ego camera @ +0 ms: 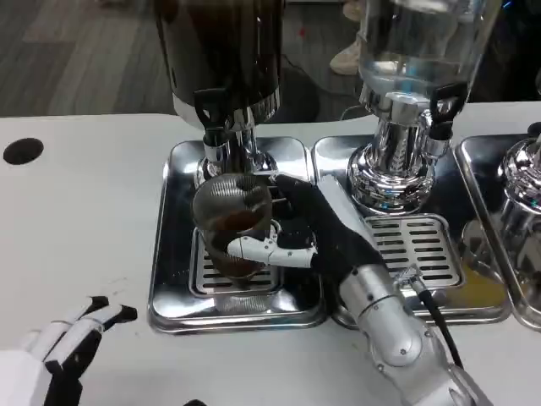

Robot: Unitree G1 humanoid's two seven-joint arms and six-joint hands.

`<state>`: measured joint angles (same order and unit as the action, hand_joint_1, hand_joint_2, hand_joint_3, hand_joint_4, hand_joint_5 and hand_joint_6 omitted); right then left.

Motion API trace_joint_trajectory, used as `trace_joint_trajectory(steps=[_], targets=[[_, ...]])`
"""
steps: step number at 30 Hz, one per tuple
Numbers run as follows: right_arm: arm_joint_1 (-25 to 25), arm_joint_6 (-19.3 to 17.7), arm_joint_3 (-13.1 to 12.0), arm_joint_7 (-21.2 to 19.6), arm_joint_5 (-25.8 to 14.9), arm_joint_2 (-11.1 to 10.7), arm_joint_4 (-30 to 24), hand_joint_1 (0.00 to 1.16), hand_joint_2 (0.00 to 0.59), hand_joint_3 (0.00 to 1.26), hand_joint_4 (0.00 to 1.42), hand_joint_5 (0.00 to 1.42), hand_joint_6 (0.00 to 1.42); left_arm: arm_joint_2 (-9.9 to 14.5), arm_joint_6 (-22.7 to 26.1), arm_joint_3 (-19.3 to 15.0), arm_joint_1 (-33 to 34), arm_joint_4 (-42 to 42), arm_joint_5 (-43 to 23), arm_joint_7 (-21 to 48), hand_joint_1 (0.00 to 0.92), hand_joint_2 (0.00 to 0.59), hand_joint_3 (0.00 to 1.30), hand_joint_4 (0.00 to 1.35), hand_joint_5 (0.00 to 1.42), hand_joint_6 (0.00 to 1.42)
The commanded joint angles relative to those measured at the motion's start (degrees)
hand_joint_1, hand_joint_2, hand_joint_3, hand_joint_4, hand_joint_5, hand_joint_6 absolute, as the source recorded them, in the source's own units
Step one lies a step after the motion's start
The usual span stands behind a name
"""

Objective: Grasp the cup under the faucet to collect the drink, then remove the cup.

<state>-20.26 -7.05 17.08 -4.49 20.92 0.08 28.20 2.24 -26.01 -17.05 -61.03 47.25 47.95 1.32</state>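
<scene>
Now cup [232, 222] in rt hand [306, 234]

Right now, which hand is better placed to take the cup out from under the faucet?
The right hand: it already grips the cup below the dark dispenser's faucet. The left hand hovers away over the table's near edge.

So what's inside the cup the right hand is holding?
The cup, gripped by the right hand under the dark dispenser's faucet, holds a brown drink filling its lower part. Fingers wrap its front, hiding only part of the liquid.
</scene>
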Motion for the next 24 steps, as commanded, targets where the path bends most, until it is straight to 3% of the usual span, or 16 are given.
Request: trace_joint_trajectory(steps=[1, 24], targets=[[0.20, -0.17, -0.57, 0.56, -0.86, 0.09, -3.14, 0.65, 0.096, 0.39, 0.41, 0.41, 0.30, 0.81, 0.79, 0.13, 0.20, -0.50, 0.70, 0.76, 0.000, 0.102, 0.31, 0.19, 0.26, 0.47], [4.81, 0.73, -2.22, 4.85, -2.44, -2.44, -10.84, 0.64, 0.088, 0.40, 0.41, 0.41, 0.29, 1.47, 3.17, 3.88, 2.17, -0.81, 3.04, 1.48, 0.000, 0.099, 0.30, 0.20, 0.27, 0.47]])
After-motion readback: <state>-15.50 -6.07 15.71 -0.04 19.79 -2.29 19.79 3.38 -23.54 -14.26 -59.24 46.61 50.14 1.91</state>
